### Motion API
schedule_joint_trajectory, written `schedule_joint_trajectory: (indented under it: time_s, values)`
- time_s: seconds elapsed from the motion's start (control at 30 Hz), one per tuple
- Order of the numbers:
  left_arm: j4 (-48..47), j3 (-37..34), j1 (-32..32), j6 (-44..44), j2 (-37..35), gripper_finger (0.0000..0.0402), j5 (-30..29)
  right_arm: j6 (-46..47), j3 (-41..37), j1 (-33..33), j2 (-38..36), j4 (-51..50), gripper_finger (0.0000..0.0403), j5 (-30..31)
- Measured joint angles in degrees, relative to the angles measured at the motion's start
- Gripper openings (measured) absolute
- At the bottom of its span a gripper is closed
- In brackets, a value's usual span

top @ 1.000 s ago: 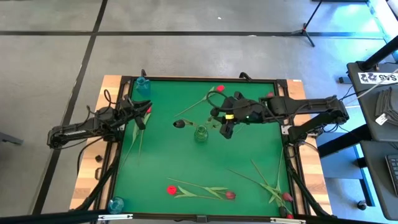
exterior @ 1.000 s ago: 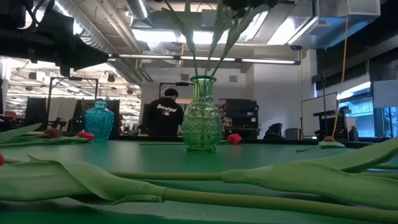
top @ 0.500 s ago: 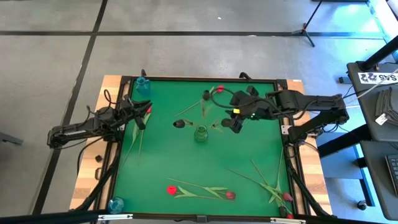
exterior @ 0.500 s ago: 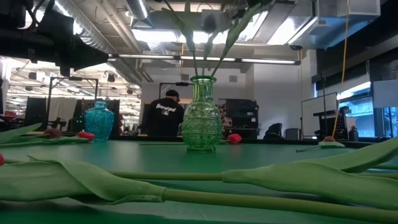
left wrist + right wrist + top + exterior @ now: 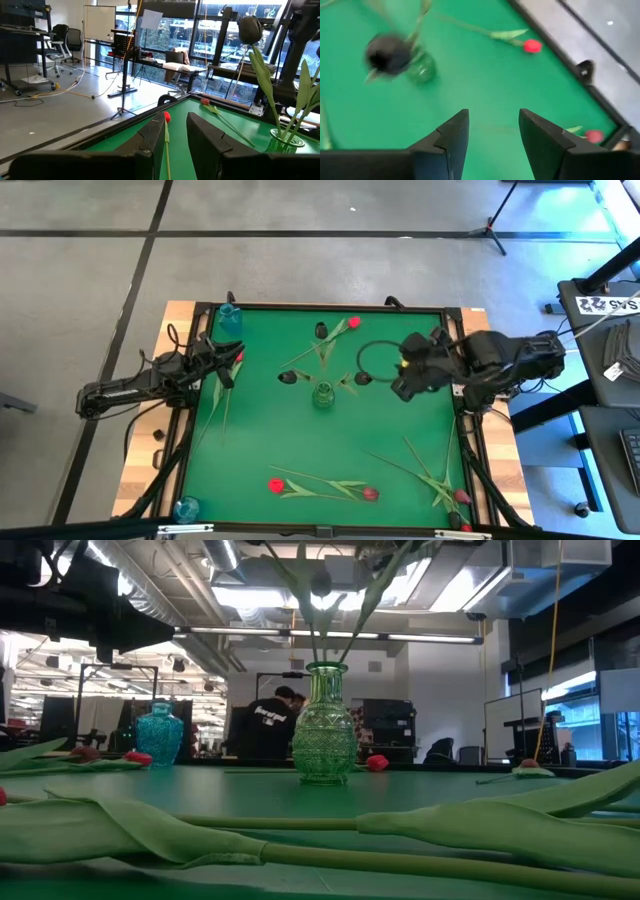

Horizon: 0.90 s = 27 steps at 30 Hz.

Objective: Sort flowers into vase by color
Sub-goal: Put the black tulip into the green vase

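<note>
A green glass vase (image 5: 322,395) stands mid-table, with three dark-headed flowers (image 5: 321,331) standing in it, their stems leaning on its mouth (image 5: 325,667). My right gripper (image 5: 400,388) hangs open in the air right of the vase, with nothing between its fingers (image 5: 492,117). My left gripper (image 5: 227,374) waits open and level at the table's left edge, over a red flower (image 5: 167,116) that lies on the mat. More red and dark flowers (image 5: 320,488) lie along the near edge, and a red one (image 5: 353,323) lies by the far edge.
Blue vases stand at the far left corner (image 5: 229,317) and the near left corner (image 5: 187,507). A raised black frame (image 5: 455,415) rims the green mat. Flowers (image 5: 440,485) lie at the near right corner. A person (image 5: 266,720) stands in the room behind.
My right gripper has drawn back from the vase toward the table's right edge, rising a little and turning as it went. One dark flower head above the vase has swung slightly toward the table's left.
</note>
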Motion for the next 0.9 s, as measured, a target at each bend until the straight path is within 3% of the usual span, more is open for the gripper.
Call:
schedule_joint_trajectory:
  time_s: [0.3, 0.5, 0.7, 0.9]
  values:
    - [0.0, 0.0, 0.0, 0.0, 0.0, 0.0079, 0.0, 12.0, -0.3, 11.9, -0.5, 0.1, 0.0175, -2.4]
    - [0.0, 0.0, 0.0, 0.0, 0.0, 0.0079, 0.0, 30.6, -6.3, 22.3, -0.5, 0.1, 0.0175, -5.9]
    - [0.0, 0.0, 0.0, 0.0, 0.0, 0.0079, 0.0, 51.9, -18.3, 29.2, 1.2, 4.5, 0.0175, -19.0]
    - [0.0, 0.0, 0.0, 0.0, 0.0, 0.0079, 0.0, 61.8, -34.3, 30.3, 2.9, 25.2, 0.0175, -35.6]
